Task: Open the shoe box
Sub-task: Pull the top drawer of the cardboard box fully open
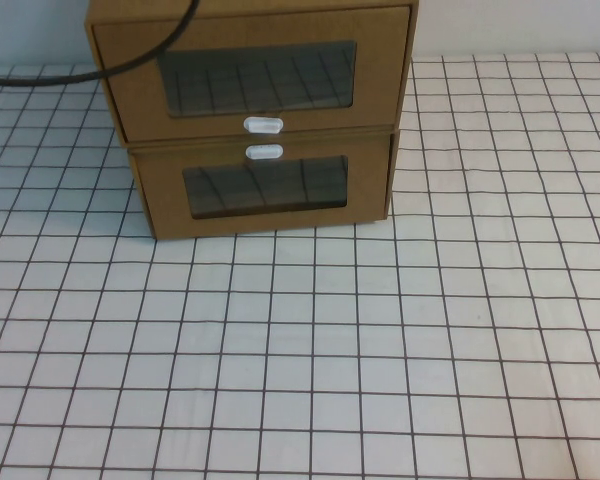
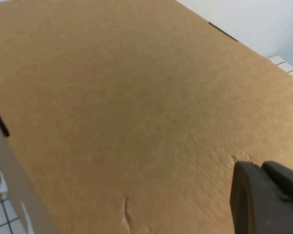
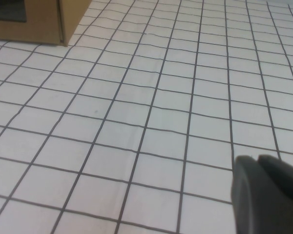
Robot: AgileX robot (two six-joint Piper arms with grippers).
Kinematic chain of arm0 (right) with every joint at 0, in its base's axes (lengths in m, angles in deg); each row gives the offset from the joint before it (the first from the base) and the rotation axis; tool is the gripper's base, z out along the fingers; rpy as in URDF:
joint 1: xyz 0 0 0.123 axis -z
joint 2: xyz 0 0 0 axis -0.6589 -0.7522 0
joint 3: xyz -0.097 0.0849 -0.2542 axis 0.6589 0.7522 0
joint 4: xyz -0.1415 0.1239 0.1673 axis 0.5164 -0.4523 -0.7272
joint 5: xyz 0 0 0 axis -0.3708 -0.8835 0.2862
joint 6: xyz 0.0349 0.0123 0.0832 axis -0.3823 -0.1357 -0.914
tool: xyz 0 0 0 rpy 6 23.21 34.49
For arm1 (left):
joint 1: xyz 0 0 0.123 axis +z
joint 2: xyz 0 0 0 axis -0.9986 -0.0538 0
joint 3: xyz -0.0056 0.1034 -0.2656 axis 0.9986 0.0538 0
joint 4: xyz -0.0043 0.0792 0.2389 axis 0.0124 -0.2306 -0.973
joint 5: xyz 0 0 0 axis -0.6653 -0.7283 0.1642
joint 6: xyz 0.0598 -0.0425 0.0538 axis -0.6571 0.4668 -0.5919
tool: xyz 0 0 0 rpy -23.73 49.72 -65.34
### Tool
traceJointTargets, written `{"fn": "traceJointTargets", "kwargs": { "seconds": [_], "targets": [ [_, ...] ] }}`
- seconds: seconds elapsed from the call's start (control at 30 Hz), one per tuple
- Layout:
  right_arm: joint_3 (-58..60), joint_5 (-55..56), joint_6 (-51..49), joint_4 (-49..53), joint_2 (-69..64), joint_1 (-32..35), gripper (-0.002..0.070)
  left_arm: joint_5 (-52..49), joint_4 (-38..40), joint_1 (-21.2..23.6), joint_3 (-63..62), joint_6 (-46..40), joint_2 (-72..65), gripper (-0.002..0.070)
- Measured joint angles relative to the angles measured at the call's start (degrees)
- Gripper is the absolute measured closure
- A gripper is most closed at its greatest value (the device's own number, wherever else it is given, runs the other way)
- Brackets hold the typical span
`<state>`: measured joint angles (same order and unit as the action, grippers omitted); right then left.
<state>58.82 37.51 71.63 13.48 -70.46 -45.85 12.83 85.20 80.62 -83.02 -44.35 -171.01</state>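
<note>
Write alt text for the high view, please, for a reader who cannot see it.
Two stacked cardboard shoe boxes, closed, with dark windows and white pull tabs, stand left of centre at the back on a gridded table. Out of frame: left gripper over the box top, right gripper above the table, both shut.

We see soft, even, bright light in the high view; the box (image 1: pixel 250 120) casts only a faint shadow on the table (image 1: pixel 380 350) at its foot, and its dark windows (image 1: pixel 265 185) mirror the grid lines, with no harsh glare
</note>
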Motion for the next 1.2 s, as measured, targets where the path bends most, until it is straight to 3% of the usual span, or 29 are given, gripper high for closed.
{"fn": "traceJointTargets", "kwargs": {
  "seconds": [0.3,0.6,0.83,1.0,1.2],
  "targets": [
    [0.00,0.00,0.00,0.00,0.00,0.00,0.0689,-1.99,-4.16,-6.14,-11.42,2.72,-12.75,0.0677],
    [0.00,4.27,0.00,-0.95,0.00,0.00,0.0689,-4.46,-5.72,-6.45,-12.88,4.52,-15.85,0.0677],
    [0.00,14.14,0.00,-24.15,0.00,0.00,0.0689,-4.46,-5.99,-6.54,-12.97,4.61,-15.85,0.0677],
    [0.00,18.38,0.00,-33.82,0.00,0.00,0.0689,-4.01,-6.07,-6.54,-12.97,4.61,-15.89,0.0677],
    [-8.59,5.35,0.00,-37.51,-5.47,0.00,0.0689,-3.55,-6.49,-6.54,-12.97,4.61,-15.89,0.0677]
  ]
}}
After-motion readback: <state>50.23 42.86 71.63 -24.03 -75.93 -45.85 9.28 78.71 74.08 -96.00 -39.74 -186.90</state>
